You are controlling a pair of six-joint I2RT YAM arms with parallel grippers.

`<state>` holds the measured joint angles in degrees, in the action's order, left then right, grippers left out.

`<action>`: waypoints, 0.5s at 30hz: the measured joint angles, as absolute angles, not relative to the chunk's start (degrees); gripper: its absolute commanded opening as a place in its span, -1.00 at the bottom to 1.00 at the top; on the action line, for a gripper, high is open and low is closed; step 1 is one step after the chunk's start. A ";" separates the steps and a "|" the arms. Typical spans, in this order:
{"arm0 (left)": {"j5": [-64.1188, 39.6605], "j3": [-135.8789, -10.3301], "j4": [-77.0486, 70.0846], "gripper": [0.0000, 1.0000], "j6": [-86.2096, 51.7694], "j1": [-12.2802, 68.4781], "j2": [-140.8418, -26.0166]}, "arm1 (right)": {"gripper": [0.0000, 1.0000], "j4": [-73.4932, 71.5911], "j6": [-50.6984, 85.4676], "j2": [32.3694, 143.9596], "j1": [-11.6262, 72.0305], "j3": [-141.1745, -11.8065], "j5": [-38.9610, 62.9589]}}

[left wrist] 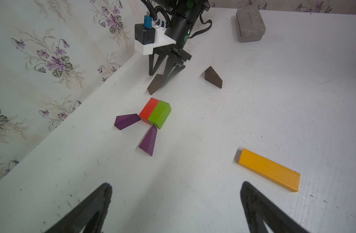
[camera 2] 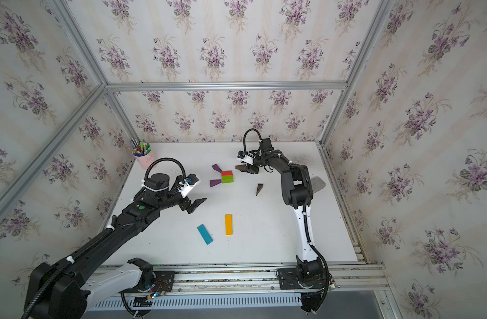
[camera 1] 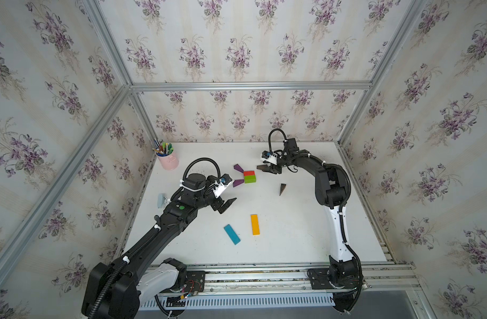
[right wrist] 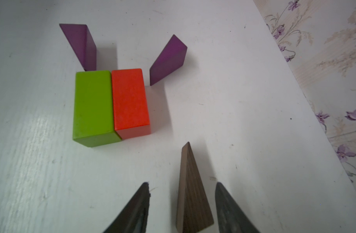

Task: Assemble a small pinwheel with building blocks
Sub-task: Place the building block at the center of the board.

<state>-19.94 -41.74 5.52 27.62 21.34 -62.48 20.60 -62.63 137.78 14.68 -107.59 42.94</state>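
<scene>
One wood-grained brown wedge (right wrist: 190, 191); smooth red cuboid (right wrist: 130, 98); green cuboid (right wrist: 93, 105).

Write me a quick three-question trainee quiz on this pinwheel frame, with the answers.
1. True or false: the orange bar touches the blue bar.
2. How many purple wedges lie beside the red block and green block? A one, B two, C four.
3. What sits between the fingers of the open right gripper?
Key: 1 false, they lie apart. 2 B. 3 a brown wedge, with a gap on each side.
</scene>
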 measured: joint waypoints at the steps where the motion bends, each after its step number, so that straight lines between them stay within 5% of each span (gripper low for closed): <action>1: -20.03 -41.74 5.52 0.99 27.62 21.34 -62.48 | 0.03 19.92 -61.36 137.03 14.68 -106.54 43.00; 8: -20.93 -41.85 5.45 0.99 27.59 21.34 -62.61 | -0.02 2.02 -40.03 122.89 15.09 -86.39 39.40; 15: -21.80 -42.04 5.15 0.99 27.38 21.34 -62.78 | -0.13 -4.34 -24.08 118.89 18.61 -80.64 27.14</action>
